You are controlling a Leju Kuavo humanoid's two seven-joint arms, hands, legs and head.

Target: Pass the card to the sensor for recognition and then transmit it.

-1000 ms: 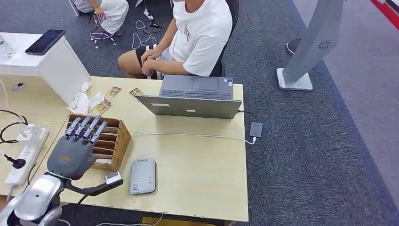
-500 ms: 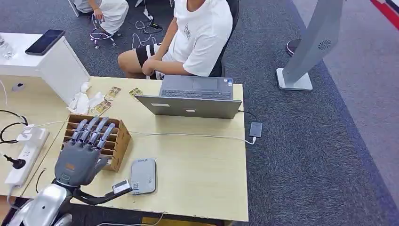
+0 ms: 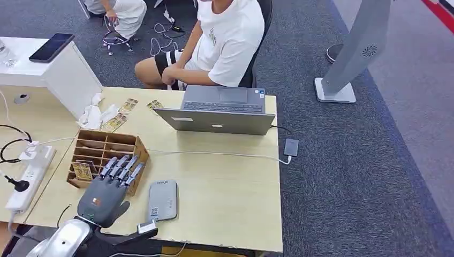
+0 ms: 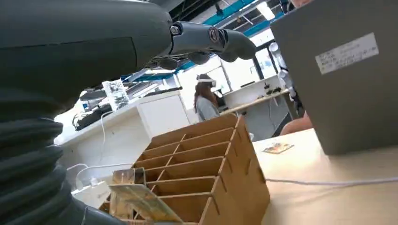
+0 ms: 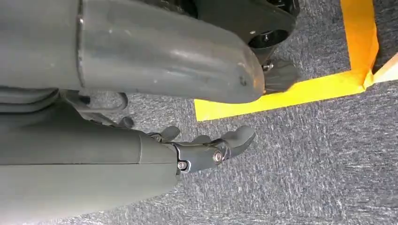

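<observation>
A card (image 3: 82, 170) stands in a slot of the wooden rack (image 3: 124, 148) near the table's left front corner; the grey sensor (image 3: 163, 199) lies just beside the rack, toward the front edge. The left hand (image 3: 107, 190) hovers over the rack's front end, fingers apart, holding nothing. The right hand (image 5: 206, 150) hangs over the floor, fingers loosely spread. The card is probably light, thin, stiff and slick, best pinched by its protruding top edge.
</observation>
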